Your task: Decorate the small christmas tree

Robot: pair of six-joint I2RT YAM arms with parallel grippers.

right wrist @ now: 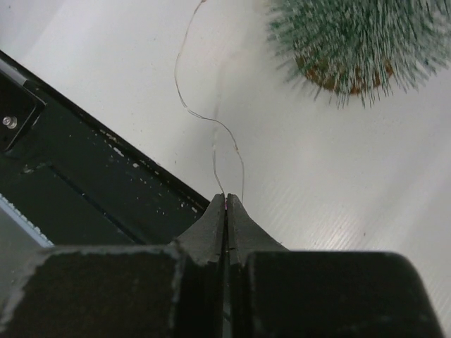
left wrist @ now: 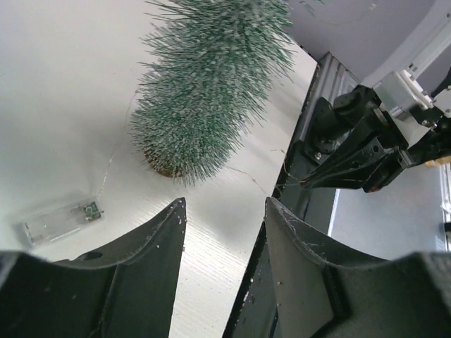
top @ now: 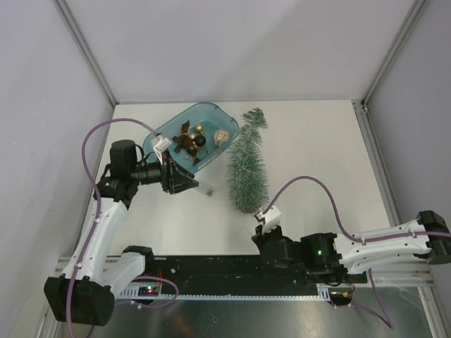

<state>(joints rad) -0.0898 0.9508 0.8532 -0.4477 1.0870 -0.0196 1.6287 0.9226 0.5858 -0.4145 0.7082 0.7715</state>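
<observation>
The right gripper (right wrist: 226,201) is pinching its jaws tight together on a thin bare wire (right wrist: 175,77), which is looping away across the white bench (top: 317,141) beside the black rail (right wrist: 84,183) along the near edge. Just beyond it the small christmas tree (top: 246,165) is standing upright near the bench's middle, its round wooden base (right wrist: 331,79) down on the bench and its bent tip up. The left gripper (left wrist: 225,204) is hovering with its jaws apart and holding nothing, looking toward the tree's base; a clear battery box (left wrist: 60,220) is resting on the bench nearby. A teal tub (top: 208,107) is sitting beside the tree toward the far-left corner, holding a brown star ornament (top: 187,141) and gold baubles (top: 221,137).
</observation>
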